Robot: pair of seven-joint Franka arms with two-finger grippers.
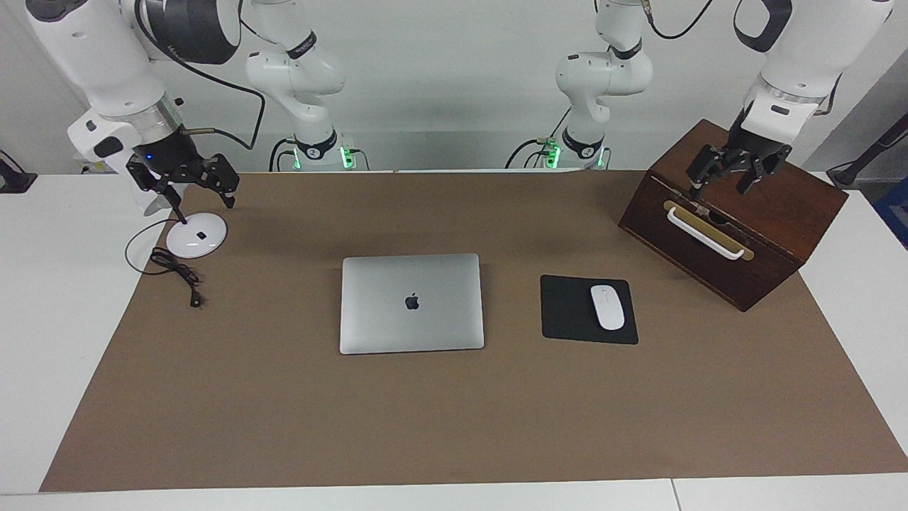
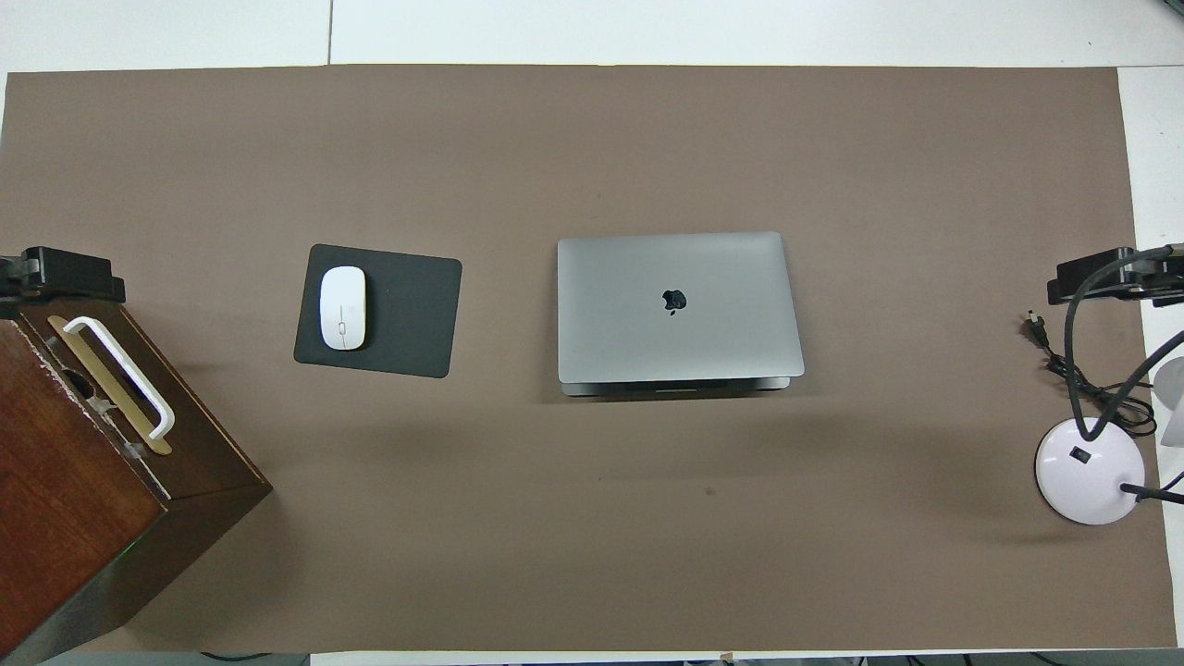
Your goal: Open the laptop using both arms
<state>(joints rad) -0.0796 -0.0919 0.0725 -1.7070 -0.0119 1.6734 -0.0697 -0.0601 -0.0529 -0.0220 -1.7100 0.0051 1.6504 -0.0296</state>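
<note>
The silver-grey laptop point(image 1: 411, 303) lies closed and flat at the middle of the brown mat, apple logo up; it also shows in the overhead view point(image 2: 678, 307). My right gripper point(image 1: 188, 186) hangs open and empty in the air beside the white lamp base, at the right arm's end of the table; its tip shows in the overhead view point(image 2: 1110, 276). My left gripper point(image 1: 731, 177) hangs open and empty over the wooden box at the left arm's end; it also shows in the overhead view point(image 2: 57, 274). Both are well apart from the laptop.
A black mousepad point(image 1: 567, 312) with a white mouse point(image 1: 607, 306) lies beside the laptop toward the left arm's end. A dark wooden box point(image 1: 773, 206) with a white handle stands at that end. A white lamp base point(image 1: 196, 235) and a black cable point(image 1: 177, 273) lie at the right arm's end.
</note>
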